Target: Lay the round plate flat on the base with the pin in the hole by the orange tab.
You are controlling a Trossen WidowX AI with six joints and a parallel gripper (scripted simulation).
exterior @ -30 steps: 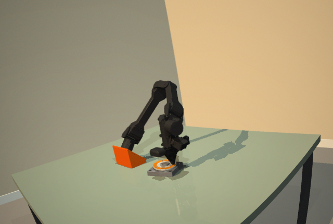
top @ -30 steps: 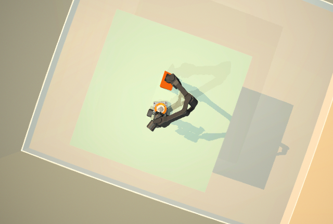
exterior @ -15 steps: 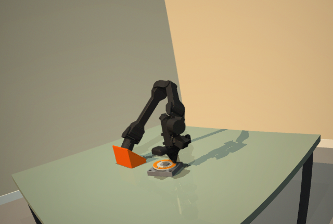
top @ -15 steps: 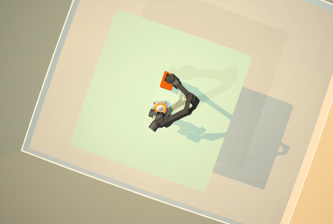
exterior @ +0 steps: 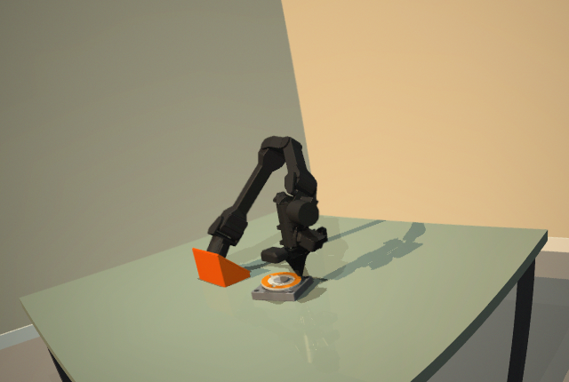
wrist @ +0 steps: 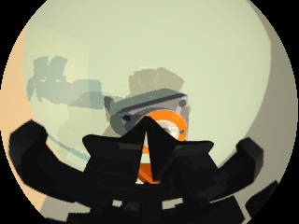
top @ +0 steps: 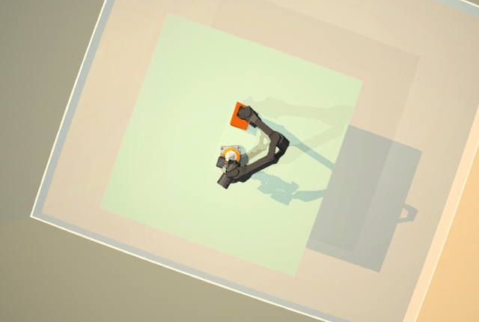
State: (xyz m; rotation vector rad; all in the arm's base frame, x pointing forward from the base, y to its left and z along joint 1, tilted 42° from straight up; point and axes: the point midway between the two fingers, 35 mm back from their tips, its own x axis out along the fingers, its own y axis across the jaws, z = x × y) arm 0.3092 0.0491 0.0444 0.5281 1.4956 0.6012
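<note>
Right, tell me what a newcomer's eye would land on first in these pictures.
The bright orange wedge under the arm's foot stands out first, left of centre on the green table. Just right of it, the orange-rimmed round plate sits on its grey base. The black hand, shut on nothing, points down at the plate's far edge; whether it touches cannot be told.

You will find no readable text, label, brand, number or sign in any of the three views. The round plate, its grey base, the orange wedge at the arm's foot and the desk all show plain, unmarked surfaces.
</note>
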